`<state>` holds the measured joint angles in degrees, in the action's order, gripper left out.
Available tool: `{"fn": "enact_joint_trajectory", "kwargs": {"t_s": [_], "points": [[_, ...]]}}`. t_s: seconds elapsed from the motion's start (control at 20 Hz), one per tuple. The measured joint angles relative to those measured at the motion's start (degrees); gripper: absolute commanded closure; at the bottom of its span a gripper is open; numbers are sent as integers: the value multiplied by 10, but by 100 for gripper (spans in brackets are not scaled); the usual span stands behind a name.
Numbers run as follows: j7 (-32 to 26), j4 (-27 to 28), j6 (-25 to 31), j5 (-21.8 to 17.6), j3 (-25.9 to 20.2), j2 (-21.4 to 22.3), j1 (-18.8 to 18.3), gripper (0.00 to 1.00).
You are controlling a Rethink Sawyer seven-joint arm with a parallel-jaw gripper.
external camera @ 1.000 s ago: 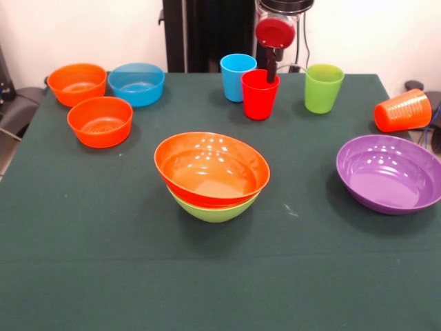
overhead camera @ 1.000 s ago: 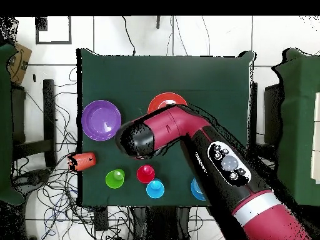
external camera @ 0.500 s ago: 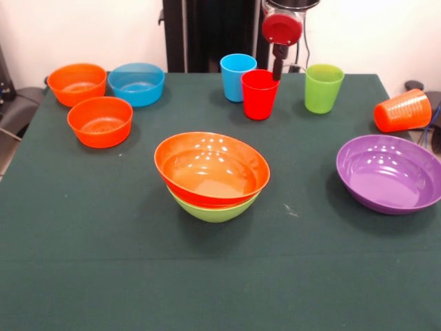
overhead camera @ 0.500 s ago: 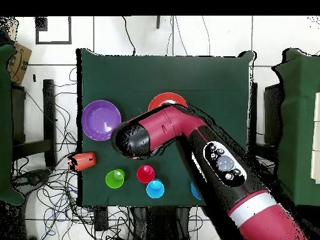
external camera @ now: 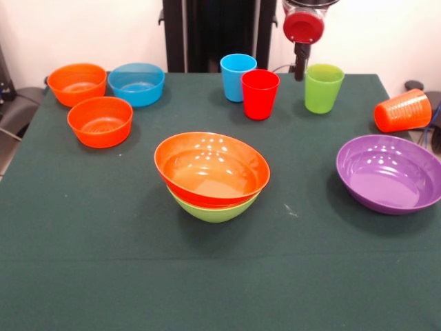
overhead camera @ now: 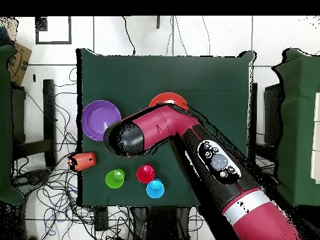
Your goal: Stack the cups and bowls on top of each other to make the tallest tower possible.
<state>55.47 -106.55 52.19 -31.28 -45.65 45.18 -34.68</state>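
Two bowls are stacked so far: the orange-red bowl (external camera: 211, 167) nested in the lime green bowl (external camera: 214, 209) mid-worktop (external camera: 103, 241), i.e. the tower is barely begun; everything else is loose. Purple bowl (external camera: 389, 173) sits alone at one side; two small orange bowls (external camera: 100, 121) and the blue bowl (external camera: 136, 83) cluster at the other. Blue cup (external camera: 238, 76), red cup (external camera: 260, 93) and green cup (external camera: 323, 87) stand upright near the far edge; the orange cup (external camera: 402, 110) lies on its side. The claw (external camera: 299, 65) hangs between red and green cups, carrying nothing as far as I can see; open or closed, can't tell from here. Approx eight pieces left to add.
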Motion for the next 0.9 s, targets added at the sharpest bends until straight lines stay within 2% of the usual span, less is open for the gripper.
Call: {"fn": "enact_joint_trajectory", "kwargs": {"t_s": [0.15, 0.55, 0.9], "points": [[3, 0, -24, 8, 3, 0, 1, 0], [3, 0, -31, 7, 4, 0, 1, 0], [3, 0, -27, -32, 4, -3, 1, 0]]}}
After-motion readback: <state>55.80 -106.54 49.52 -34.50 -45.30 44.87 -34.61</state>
